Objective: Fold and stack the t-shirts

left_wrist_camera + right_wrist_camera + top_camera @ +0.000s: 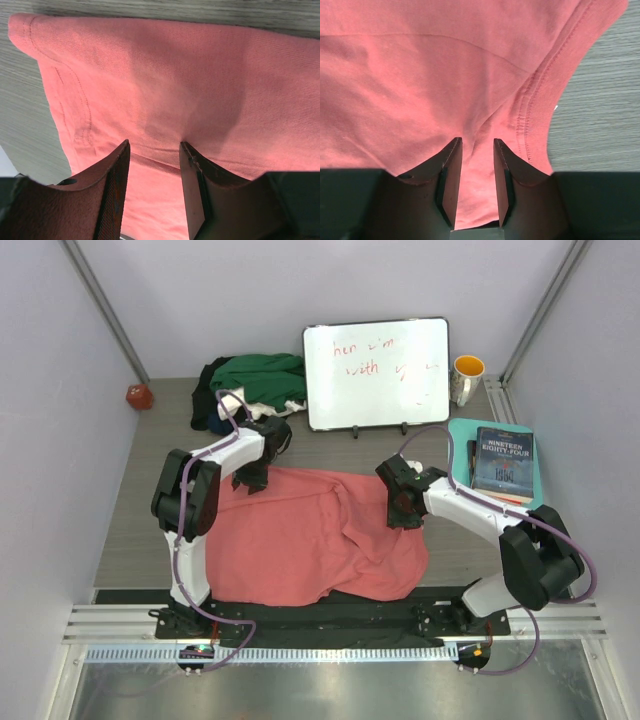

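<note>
A pink shirt (300, 540) is spread across the middle with rumpled folds on its right half. The left gripper (152, 147) sits at the pink shirt's far left corner, jaws spread, tips down on the cloth beside a stitched hem. The right gripper (477, 142) is at the far right, by the ribbed collar. Its jaws are narrowly parted around a ridge of cloth, and I cannot tell if they pinch it. Farther back are a heap (255, 380) of green, white and dark shirts, a board (377, 372), a mug (466, 378) and books (503, 462).
</note>
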`<state>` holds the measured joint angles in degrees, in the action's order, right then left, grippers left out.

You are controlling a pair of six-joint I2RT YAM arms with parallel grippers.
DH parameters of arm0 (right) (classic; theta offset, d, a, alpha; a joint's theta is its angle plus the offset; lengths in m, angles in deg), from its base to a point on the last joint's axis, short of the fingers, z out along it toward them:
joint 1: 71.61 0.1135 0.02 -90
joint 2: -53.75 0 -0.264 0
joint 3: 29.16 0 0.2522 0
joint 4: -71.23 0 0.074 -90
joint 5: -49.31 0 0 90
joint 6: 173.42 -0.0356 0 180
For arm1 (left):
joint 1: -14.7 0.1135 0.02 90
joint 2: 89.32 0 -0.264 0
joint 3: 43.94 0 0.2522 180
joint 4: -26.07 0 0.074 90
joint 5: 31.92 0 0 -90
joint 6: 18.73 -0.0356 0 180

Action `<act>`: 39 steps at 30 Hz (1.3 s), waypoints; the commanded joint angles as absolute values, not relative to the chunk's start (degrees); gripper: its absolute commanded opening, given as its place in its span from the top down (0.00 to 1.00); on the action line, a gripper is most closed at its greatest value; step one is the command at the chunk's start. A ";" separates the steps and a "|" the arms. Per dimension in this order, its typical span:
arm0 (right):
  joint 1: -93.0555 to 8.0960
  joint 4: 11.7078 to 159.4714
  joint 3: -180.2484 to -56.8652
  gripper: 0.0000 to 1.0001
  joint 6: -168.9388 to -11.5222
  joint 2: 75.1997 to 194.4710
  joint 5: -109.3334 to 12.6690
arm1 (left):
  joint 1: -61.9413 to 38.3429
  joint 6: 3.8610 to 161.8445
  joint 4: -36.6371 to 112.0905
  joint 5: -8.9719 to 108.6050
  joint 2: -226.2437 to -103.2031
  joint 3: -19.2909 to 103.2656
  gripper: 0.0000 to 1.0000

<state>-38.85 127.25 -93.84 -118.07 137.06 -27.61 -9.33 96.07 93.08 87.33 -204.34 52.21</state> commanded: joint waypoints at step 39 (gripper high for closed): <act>-39.35 129.90 -96.62 0.99 -115.68 140.50 -24.52 | -9.65 96.06 96.52 89.19 -208.32 54.63 0.84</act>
<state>-38.85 127.56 -93.60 -117.06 141.24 -28.51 -9.35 95.28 94.90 87.53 -207.12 52.73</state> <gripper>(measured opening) 0.024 0.156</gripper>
